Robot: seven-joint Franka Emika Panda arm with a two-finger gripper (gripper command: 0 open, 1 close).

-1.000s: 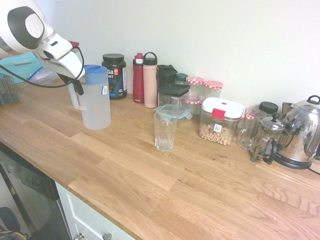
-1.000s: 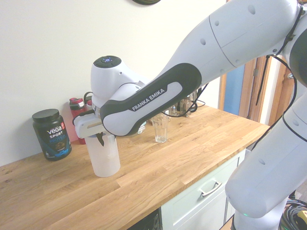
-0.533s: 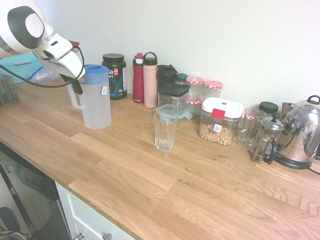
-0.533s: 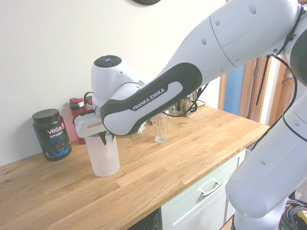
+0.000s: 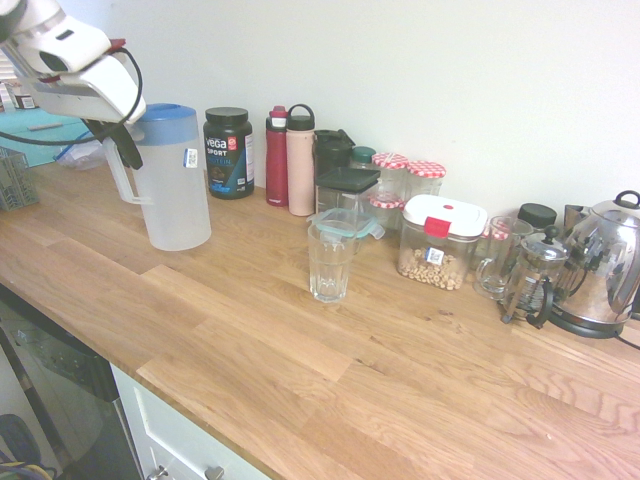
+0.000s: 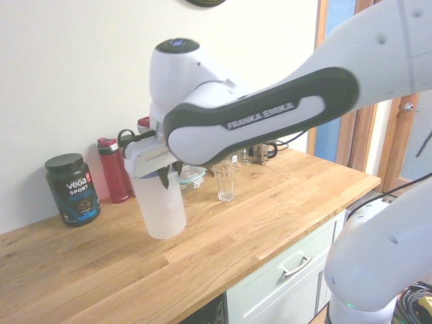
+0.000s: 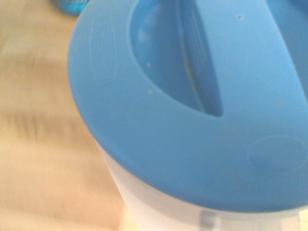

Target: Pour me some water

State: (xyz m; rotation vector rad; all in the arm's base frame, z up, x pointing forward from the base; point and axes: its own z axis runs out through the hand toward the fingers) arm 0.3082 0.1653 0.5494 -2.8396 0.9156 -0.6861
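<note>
Upper left of the first exterior view: the gripper [image 5: 122, 150] is clamped shut on the handle of the frosted pitcher [image 5: 172, 190], under its blue lid [image 5: 163, 113]. The pitcher hangs tilted, its base apparently clear of the wooden counter [image 5: 300, 360]; the second exterior view suggests the same. The water is presumably inside; no level line reads through the frosted wall, so the amount cannot be told. The wrist view shows the lid from above.

Step in hand, as judged: carrying the pitcher toward the drinking glass [image 5: 329, 258], which stands at centre frame, well apart to the right. To do it well, the arm should keep the pitcher near upright during the carry, bring the spout over the glass rim, then tip slowly, since a handle grip lets the load swing.

Left to right behind the path: a black Vega Sport tub [image 5: 228, 152] just beside the pitcher, a red bottle [image 5: 276, 157], a pink bottle [image 5: 300, 160], dark-lidded containers [image 5: 345, 180], a clear container with teal clips [image 5: 345, 222] directly behind the glass, check-lidded jars [image 5: 408, 175], a white-lidded box of what look like nuts [image 5: 437, 240], a glass mug [image 5: 497, 258], a French press [image 5: 532, 275], a steel kettle [image 5: 600, 265].

The front of the counter is open. The back row crowds the glass, so the swing should stay in front.
</note>
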